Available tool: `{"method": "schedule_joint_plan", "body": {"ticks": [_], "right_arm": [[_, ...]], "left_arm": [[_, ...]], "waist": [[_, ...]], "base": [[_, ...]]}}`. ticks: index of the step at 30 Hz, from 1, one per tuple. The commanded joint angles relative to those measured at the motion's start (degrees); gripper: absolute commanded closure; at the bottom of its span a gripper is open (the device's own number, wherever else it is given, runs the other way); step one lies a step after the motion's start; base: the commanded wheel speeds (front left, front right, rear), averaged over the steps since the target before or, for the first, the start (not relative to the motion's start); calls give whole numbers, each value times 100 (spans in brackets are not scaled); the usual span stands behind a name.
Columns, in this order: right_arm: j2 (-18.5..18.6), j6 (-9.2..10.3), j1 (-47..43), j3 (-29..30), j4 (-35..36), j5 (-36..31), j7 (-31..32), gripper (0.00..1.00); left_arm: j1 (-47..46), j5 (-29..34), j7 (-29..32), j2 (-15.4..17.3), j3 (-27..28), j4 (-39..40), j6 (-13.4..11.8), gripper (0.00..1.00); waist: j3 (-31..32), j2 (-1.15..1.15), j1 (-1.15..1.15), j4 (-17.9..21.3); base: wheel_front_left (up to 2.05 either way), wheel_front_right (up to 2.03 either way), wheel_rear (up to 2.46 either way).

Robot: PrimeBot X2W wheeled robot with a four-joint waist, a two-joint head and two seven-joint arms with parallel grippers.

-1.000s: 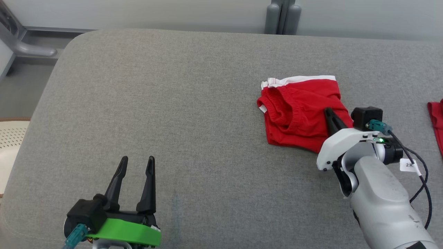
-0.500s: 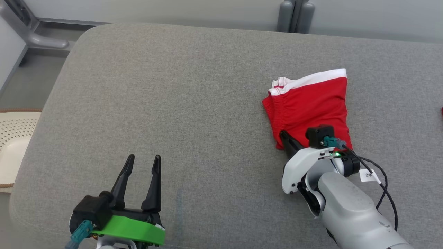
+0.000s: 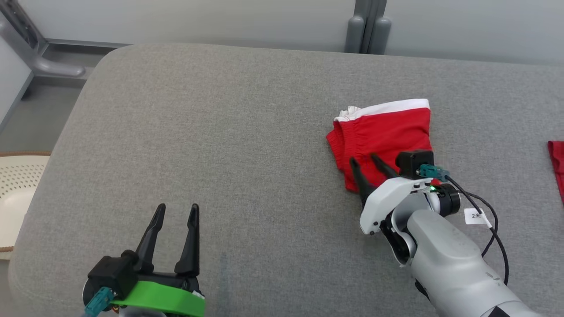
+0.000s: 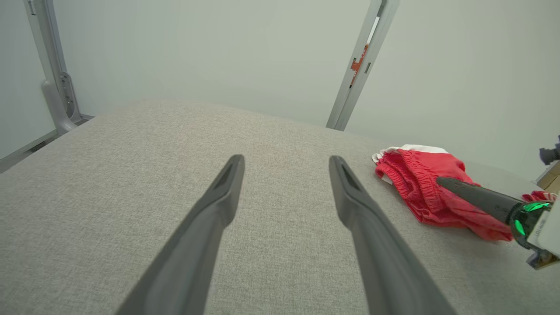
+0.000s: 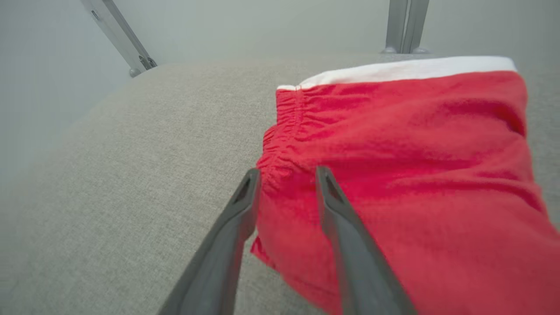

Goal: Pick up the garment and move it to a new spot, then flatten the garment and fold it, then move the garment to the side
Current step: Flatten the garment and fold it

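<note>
The red cotton shorts with a white stripe [image 3: 387, 132] lie as a compact, doubled-over bundle on the grey woven-fabric cushion [image 3: 220, 132], directly ahead of and under the right jaws. Those jaws stand partly spread and pinch nothing. In the right wrist view one finger sits just off the shorts' gathered near edge [image 5: 280, 175] and the other over the red cloth, which shows loose between them. The left jaws are spread wide and empty, and the shorts [image 4: 415, 175] lie well off to their right. Bare cushion lies ahead of the left jaws.

By the look of the bundle, the pickup, the flattening and the fold are done: the white stripe runs straight along the side farthest from the right jaws, and the layers lie stacked. Whether this spot already counts as "the side" cannot be told. If it does not, one short shift remains. A second scrap of red cloth [image 3: 556, 167] lies far to the right of the right jaws
</note>
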State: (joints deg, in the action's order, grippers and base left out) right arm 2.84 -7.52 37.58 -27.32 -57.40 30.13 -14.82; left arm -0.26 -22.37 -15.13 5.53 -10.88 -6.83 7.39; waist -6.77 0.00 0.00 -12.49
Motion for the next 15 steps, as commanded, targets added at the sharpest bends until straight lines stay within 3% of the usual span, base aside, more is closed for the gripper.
{"method": "schedule_joint_plan", "body": {"ticks": [1, 8, 15], "right_arm": [[9, 8, -123, 36, 156, -12, -38, 0], [45, 9, -819, 832, 1360, -974, -38, 0], [60, 9, -2019, 2161, 3072, -2056, -10, 0]], "left_arm": [[114, 18, 3, 46, 67, 29, 2, 0], [318, 7, 3, 102, 332, 132, -45, 0], [420, 24, 4, 83, 460, 231, -79, 0]], "waist": [[105, 0, 0, 122], [315, 0, 0, 563], [406, 0, 0, 929]], "base": [[0, 0, 0], [0, 0, 0], [0, 0, 0]]}}
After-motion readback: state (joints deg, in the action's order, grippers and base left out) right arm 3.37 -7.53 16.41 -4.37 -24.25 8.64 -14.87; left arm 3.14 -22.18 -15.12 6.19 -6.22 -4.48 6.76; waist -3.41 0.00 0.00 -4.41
